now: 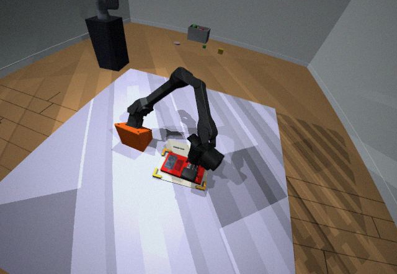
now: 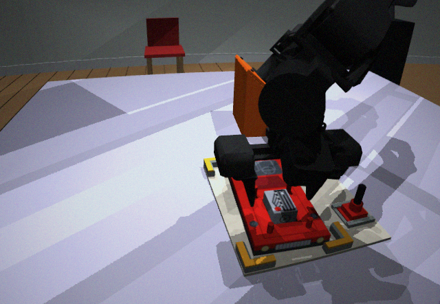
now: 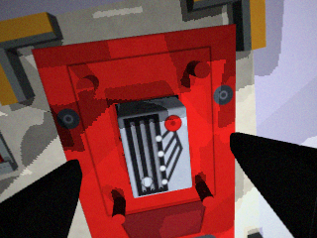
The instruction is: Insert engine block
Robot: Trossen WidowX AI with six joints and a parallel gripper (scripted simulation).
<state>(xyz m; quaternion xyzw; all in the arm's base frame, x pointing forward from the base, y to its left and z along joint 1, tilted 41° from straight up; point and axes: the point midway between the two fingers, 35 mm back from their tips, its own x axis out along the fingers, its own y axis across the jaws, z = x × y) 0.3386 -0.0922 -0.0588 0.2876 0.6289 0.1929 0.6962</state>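
Grey engine block (image 2: 280, 206) (image 3: 156, 149), seemingly black-striped

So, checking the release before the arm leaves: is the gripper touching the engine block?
Apart. The wrist view shows red body between the engine block and both gripper fingers.
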